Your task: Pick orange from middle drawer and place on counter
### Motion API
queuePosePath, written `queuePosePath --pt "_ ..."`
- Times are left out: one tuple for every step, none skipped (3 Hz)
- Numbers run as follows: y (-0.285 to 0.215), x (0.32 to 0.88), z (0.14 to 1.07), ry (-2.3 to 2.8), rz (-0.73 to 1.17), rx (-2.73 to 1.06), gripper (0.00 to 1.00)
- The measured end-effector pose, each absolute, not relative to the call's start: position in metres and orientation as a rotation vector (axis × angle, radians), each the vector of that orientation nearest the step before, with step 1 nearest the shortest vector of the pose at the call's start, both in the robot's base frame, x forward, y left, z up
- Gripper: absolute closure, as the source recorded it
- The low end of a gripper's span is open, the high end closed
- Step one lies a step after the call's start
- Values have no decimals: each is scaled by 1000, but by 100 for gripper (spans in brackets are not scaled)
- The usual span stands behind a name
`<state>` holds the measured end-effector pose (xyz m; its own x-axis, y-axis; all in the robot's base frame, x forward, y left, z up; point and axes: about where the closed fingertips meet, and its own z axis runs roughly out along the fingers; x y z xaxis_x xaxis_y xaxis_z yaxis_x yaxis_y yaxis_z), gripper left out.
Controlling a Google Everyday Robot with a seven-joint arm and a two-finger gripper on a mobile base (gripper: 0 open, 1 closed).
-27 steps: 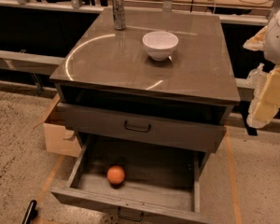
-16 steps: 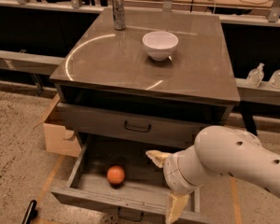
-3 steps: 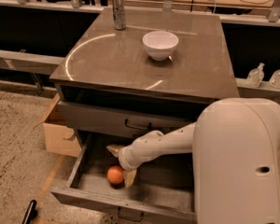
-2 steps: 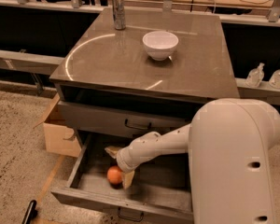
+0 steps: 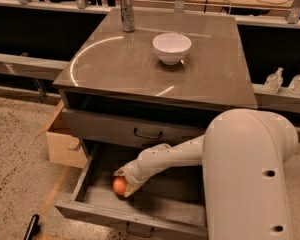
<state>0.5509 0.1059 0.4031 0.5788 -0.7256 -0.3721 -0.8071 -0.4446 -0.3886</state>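
Observation:
The orange (image 5: 118, 186) lies on the floor of the open middle drawer (image 5: 185, 210), towards its left side. My gripper (image 5: 124, 182) has reached down into the drawer from the right. Its two pale fingers (image 5: 119, 173) sit on either side of the orange, closing on it. The orange still rests on the drawer floor. The counter (image 5: 210, 69) is the glossy grey-brown top above, with a pale arc mark.
A white bowl (image 5: 171, 47) and a metal can (image 5: 127, 13) stand on the counter. A closed drawer front with a handle (image 5: 147, 133) is just above my arm. A cardboard box (image 5: 65, 145) stands left of the cabinet. Two bottles (image 5: 273, 80) stand on a right ledge.
My gripper has shifted far left and down over the orange, and its fingers have drawn in around it. The orange has hardly moved.

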Motion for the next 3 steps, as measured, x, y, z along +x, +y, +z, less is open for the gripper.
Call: queuePosePath --pt "106 547 398 1222 236 -2290 64" --pt "108 546 395 1212 263 -2304 86" --pt "108 545 397 1215 266 -2300 100"
